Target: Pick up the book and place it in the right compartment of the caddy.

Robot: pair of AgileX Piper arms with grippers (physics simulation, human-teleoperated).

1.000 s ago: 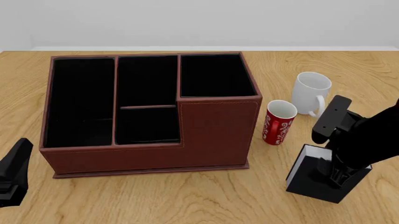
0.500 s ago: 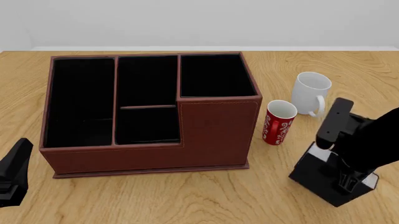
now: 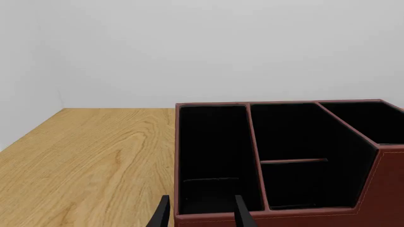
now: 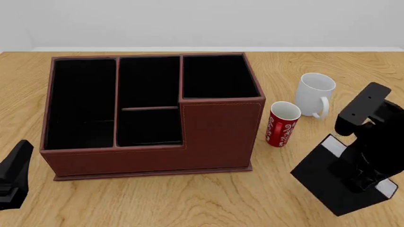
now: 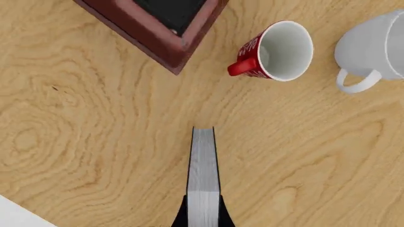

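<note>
Gripping the book (image 4: 322, 177) across its covers, the right gripper (image 4: 364, 178) sat at about 4 o'clock from the caddy (image 4: 151, 156), well apart from it. In the front view the book was tilted, black cover facing the camera, one white page edge showing at its upper end and another at its lower right corner; whether it touched the table (image 4: 189, 203) I could not tell. In the right wrist view the fingers (image 5: 181, 218) pinched both sides of the book's (image 5: 204, 175) grey-white page edge, which ran straight out from them above the wood.

At about 10 o'clock from the book stood the red cup (image 4: 282, 124), just beside the caddy's right wall, with the white mug (image 4: 313, 94) close behind it at 1 o'clock. The right compartment (image 4: 218, 78) lay at the caddy's far right corner.

The left gripper (image 4: 14, 176) hung low at 8 o'clock from the caddy, holding nothing; the left wrist view showed its fingers (image 3: 242, 216) parted.
</note>
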